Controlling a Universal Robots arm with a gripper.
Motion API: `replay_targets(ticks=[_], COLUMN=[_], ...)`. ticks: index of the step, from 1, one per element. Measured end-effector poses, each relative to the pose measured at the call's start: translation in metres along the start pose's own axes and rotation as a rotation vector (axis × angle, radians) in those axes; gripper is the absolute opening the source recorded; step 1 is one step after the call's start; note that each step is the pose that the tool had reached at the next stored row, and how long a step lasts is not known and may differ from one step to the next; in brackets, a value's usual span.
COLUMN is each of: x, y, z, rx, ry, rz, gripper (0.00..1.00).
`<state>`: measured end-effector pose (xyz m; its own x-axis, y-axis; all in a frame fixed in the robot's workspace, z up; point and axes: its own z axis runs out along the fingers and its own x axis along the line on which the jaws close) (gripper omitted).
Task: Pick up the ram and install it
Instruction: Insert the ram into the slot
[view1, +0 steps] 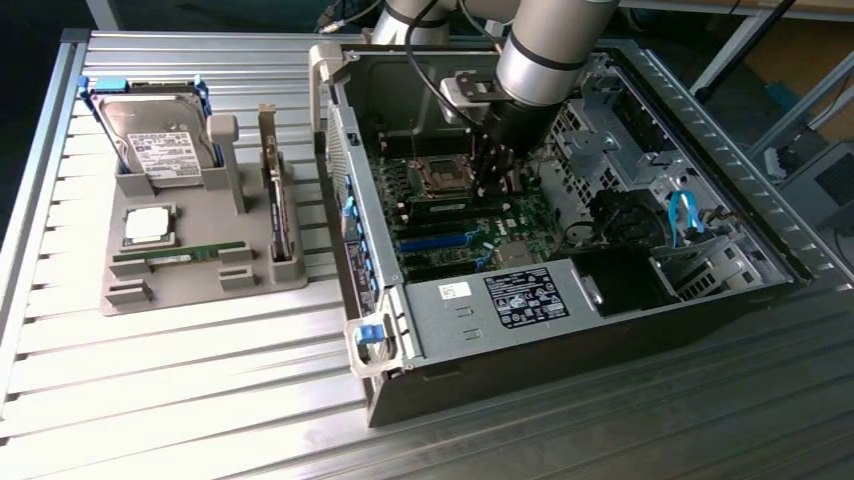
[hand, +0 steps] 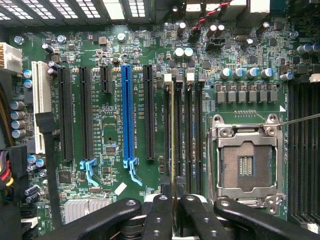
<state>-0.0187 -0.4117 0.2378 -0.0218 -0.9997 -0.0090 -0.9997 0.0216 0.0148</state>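
Observation:
My gripper (view1: 497, 185) reaches down into the open computer case (view1: 400, 330), over the motherboard next to the empty processor socket (hand: 245, 162). In the wrist view the gripper (hand: 173, 212) is shut on the ram (hand: 173, 140). It shows edge-on as a thin green-gold strip between the black fingers (hand: 160, 215). The strip runs along one of the black memory slots (hand: 186, 125) beside the socket. I cannot tell whether it is seated in the slot or just above it.
A grey parts holder (view1: 200, 280) on the exterior view's left carries a silver hard drive (view1: 160, 140), a square processor chip (view1: 147, 225), a green stick (view1: 174, 257) lying flat and an upright card (view1: 278, 215). The case walls, power supply (view1: 527, 295) and blue cables (view1: 683, 215) surround the gripper.

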Motion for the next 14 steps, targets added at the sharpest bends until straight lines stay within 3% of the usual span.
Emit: replay_targets(ticks=[14], x=[-0.0010], y=[0.0001], z=[-0.0001], rx=[-0.0002], ry=[0.0004], rz=[-0.015], gripper=[0.13])
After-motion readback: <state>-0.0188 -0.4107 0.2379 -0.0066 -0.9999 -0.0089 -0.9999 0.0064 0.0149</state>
